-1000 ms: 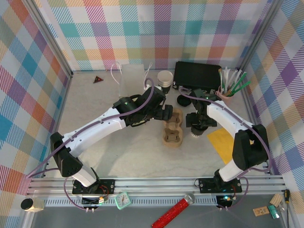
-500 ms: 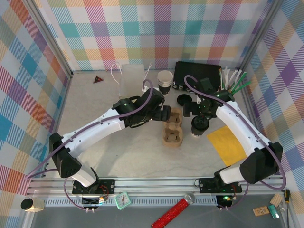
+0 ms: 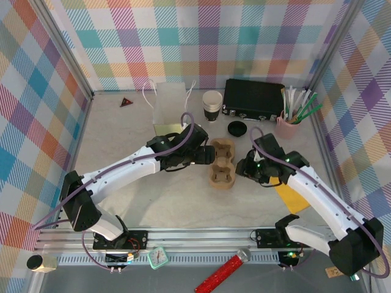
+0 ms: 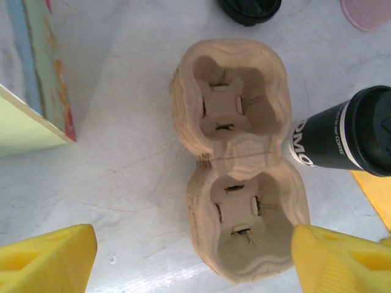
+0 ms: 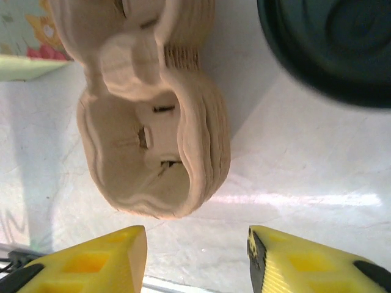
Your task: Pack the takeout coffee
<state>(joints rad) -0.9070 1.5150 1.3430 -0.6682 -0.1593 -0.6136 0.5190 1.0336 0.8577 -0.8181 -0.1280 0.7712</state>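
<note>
The takeout coffee (image 4: 345, 137) stood near the table's (image 4: 122, 177) middle, just beside the pulp carrier (image 4: 241, 155); left gripper (image 4: 195, 259) gaped wide, right gripper (image 5: 195, 256) stood parted, both held nothing

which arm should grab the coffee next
Right. The takeout coffee stands on the cup carrier's right side, close ahead of the open right gripper; the left gripper sits across the carrier from it.

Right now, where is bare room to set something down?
The table is bare between the left arm and the left wall, and on the near side of the cup carrier. It is crowded at the back right: black case, pink cup, loose lid.
</note>
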